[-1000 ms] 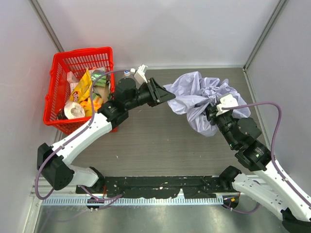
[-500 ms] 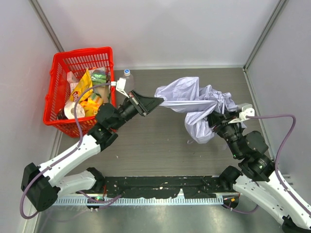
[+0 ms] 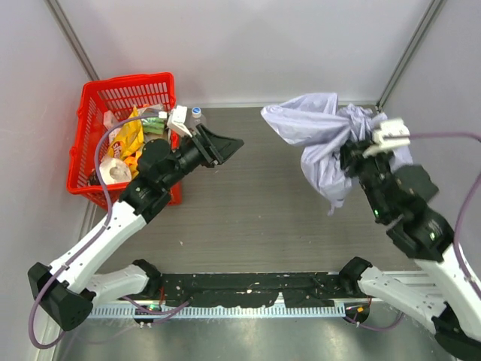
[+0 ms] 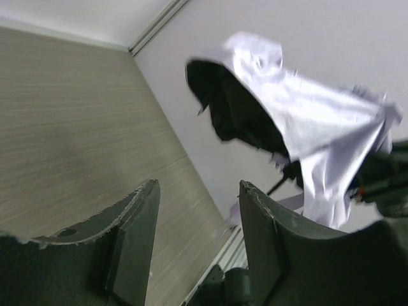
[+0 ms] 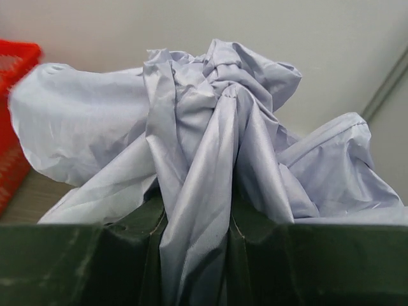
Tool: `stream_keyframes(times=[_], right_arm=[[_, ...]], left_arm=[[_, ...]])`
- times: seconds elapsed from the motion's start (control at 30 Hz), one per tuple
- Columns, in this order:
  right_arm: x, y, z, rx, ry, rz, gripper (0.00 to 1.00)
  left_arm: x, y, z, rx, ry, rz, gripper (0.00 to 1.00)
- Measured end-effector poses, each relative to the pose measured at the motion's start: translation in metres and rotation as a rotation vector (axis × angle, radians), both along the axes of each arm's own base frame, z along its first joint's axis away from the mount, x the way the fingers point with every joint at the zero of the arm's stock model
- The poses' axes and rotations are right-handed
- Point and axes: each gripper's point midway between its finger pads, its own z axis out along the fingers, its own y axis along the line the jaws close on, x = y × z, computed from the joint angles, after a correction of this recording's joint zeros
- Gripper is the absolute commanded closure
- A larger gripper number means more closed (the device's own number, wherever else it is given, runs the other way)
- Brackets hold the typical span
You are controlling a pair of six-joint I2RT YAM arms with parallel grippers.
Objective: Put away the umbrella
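Observation:
The umbrella [image 3: 319, 139] is a crumpled bundle of pale lavender fabric lifted above the table at the right rear. My right gripper [image 3: 352, 156] is shut on its bunched folds; in the right wrist view the umbrella [image 5: 197, 172] fills the space between the two fingers and spills upward. My left gripper [image 3: 229, 143] stands open and empty at centre left, well clear of the fabric. From the left wrist the umbrella [image 4: 299, 115] hangs in the distance beyond the left gripper [image 4: 199, 186], its dark inner side showing. Shaft and handle are hidden.
A red basket [image 3: 84, 143] with snack packets and a tape roll stands at the back left, beside the left arm. A clear bottle [image 3: 196, 116] stands just right of it. Grey walls close in the back and both sides.
The left gripper has let go of the fabric, opened and drawn back to the left. The right arm has lifted the umbrella up and toward the right rear.

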Motion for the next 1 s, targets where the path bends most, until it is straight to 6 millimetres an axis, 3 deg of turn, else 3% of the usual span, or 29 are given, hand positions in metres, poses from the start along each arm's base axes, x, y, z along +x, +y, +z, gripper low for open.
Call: stream_keyframes(times=[0.1, 0.2, 0.37, 0.47, 0.57, 0.63, 0.73, 0.83, 0.93, 1.0], right_arm=[[0.034, 0.006, 0.013, -0.192, 0.067, -0.087, 1.0], [0.072, 0.01, -0.002, -0.474, 0.153, -0.179, 1.0], [0.114, 0.02, -0.091, -1.057, 0.357, -0.13, 1.0], [0.123, 0.029, -0.123, -1.278, 0.41, -0.022, 1.0], [0.131, 0.051, -0.143, -1.394, 0.393, 0.054, 1.0], [0.132, 0.07, -0.169, -1.462, 0.373, 0.094, 1.0], [0.133, 0.09, -0.222, -1.546, 0.396, 0.11, 1.0], [0.145, 0.088, -0.253, -1.593, 0.441, 0.073, 1.0], [0.167, 0.065, -0.24, -1.552, 0.458, -0.05, 1.0], [0.189, 0.044, -0.21, -1.499, 0.437, -0.173, 1.0]], left_arm=[[-0.005, 0.007, -0.014, 0.042, 0.018, 0.01, 0.36], [-0.015, 0.02, -0.031, 0.071, 0.035, 0.036, 0.32], [-0.035, 0.046, -0.035, 0.094, 0.004, 0.084, 0.32], [-0.048, 0.057, -0.033, 0.074, -0.019, 0.095, 0.32], [-0.058, 0.064, -0.045, 0.061, -0.01, 0.095, 0.33], [-0.063, 0.067, -0.061, 0.059, 0.02, 0.094, 0.33], [-0.068, 0.071, -0.084, 0.057, 0.071, 0.101, 0.33], [-0.069, 0.072, -0.098, 0.058, 0.112, 0.106, 0.34], [-0.067, 0.07, -0.102, 0.06, 0.132, 0.106, 0.34], [-0.066, 0.069, -0.103, 0.063, 0.138, 0.105, 0.34]])
